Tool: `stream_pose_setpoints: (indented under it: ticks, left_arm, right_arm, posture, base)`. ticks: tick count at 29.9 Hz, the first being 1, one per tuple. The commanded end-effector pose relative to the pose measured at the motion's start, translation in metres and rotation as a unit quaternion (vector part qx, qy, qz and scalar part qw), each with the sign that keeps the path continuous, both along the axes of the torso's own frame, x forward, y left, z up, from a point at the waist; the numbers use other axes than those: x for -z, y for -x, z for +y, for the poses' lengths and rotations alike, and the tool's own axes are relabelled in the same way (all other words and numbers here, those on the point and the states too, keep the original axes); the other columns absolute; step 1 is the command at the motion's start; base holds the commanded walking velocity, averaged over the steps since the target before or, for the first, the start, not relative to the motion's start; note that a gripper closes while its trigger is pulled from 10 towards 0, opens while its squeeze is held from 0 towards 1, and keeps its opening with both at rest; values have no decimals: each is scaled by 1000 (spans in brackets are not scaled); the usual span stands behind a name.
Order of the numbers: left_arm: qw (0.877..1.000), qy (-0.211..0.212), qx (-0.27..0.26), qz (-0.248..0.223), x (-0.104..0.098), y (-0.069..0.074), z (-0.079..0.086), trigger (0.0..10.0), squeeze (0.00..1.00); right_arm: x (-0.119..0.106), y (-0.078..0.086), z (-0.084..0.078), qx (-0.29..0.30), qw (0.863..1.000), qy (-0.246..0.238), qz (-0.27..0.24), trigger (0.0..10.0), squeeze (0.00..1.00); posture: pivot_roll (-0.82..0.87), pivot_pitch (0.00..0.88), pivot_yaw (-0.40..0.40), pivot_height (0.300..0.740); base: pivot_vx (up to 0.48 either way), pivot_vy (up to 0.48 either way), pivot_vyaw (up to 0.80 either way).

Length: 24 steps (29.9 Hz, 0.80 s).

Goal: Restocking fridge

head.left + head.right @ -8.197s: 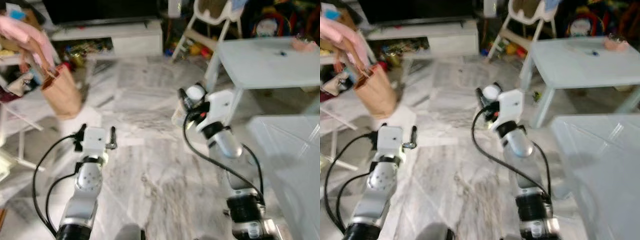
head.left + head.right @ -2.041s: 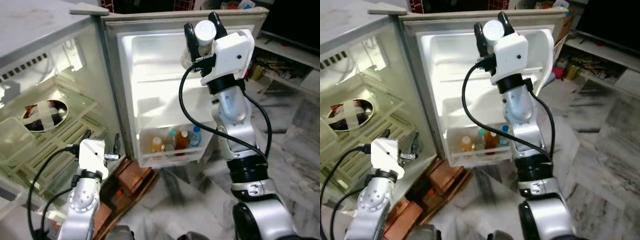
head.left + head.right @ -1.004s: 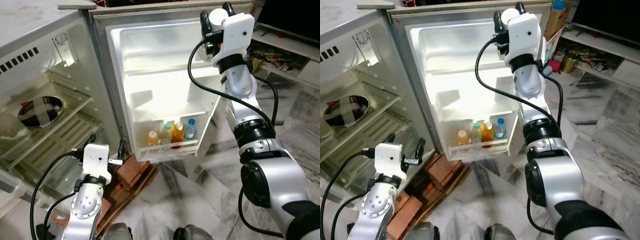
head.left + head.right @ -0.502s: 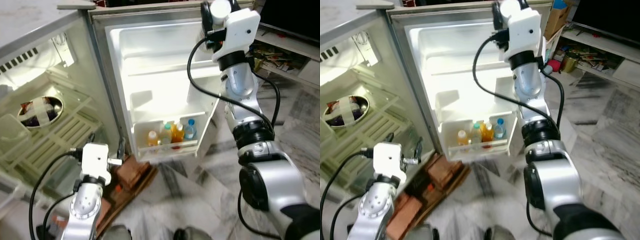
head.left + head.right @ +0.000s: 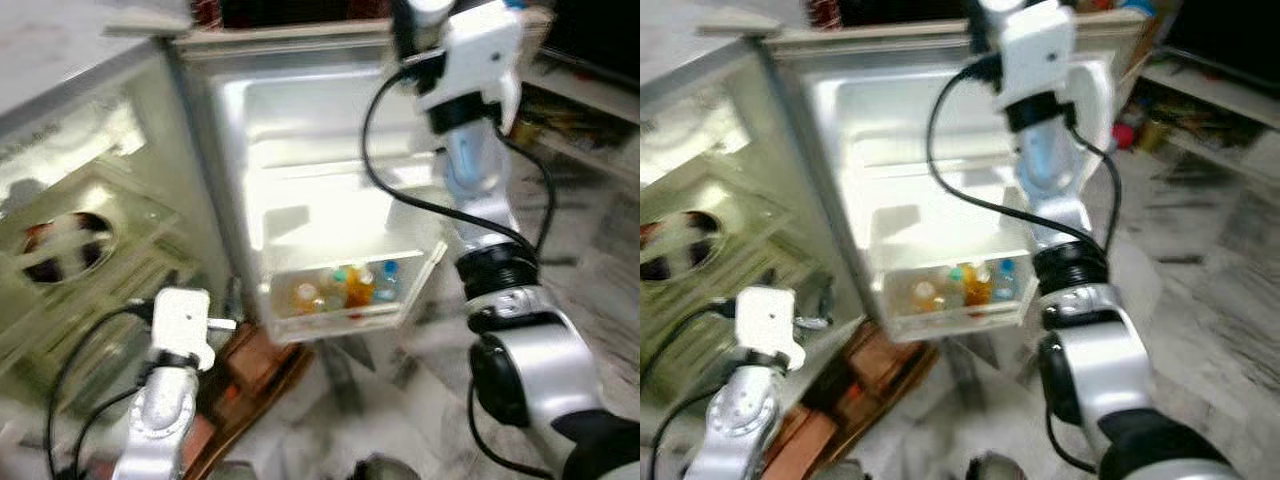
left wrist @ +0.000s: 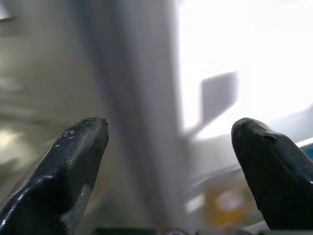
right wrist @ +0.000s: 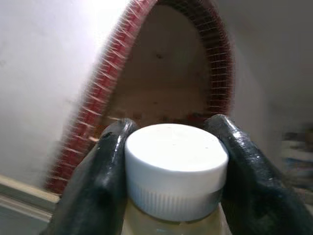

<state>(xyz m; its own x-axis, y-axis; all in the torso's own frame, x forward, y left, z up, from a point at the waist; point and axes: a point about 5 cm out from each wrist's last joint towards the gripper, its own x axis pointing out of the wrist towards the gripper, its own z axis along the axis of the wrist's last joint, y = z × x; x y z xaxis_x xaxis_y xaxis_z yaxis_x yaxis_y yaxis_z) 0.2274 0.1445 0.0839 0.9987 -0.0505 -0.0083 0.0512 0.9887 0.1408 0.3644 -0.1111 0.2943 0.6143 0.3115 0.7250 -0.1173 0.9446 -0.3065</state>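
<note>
Open fridge (image 5: 330, 180) ahead — right hand (image 7: 171, 147) clamps a white-capped bottle (image 7: 176, 166).

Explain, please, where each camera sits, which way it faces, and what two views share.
Left eye view: on the head, looking down at the open fridge door; both arms show.
Right eye view: same head, same scene; shares the door-shelf bottles.
Left wrist view: on the left wrist, looking along the open left gripper toward the fridge.
Right wrist view: on the right wrist, looking along the right gripper, shut on a white-capped bottle.
</note>
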Motion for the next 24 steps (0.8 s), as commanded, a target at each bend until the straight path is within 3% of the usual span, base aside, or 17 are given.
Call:
stream_pose_setpoints:
  ticks: [1,9,13,20,24]
  left_arm:
    - [1000,-11,-6,13,5,6,6,10000,0]
    - [1000,-12,-10,14,5,7,6,10000,0]
    - [1000,-12,-12,11,3,7,6,10000,0]
    - [1000,-19,-13,14,1,15,8,10000,0]
    - [999,-23,-14,18,2,18,10,10000,0]
  right_arm:
    - [3,-5,0,6,1000,-8,21,10000,0]
    - [10,-7,-2,16,999,-15,36,10000,0]
    - [30,-13,-9,33,996,-33,76,10000,0]
    - [55,-19,-7,63,990,-32,120,10000,0]
    - [83,-22,-12,82,977,-55,187,10000,0]
  posture:
    - [164,54,-14,740]
    - [171,55,-16,740]
    - [191,64,-8,740]
    - [232,97,8,740]
    - [240,97,7,740]
  base:
    - [0,0,0]
    - [0,0,0]
    - [0,0,0]
    - [0,0,0]
    - [0,0,0]
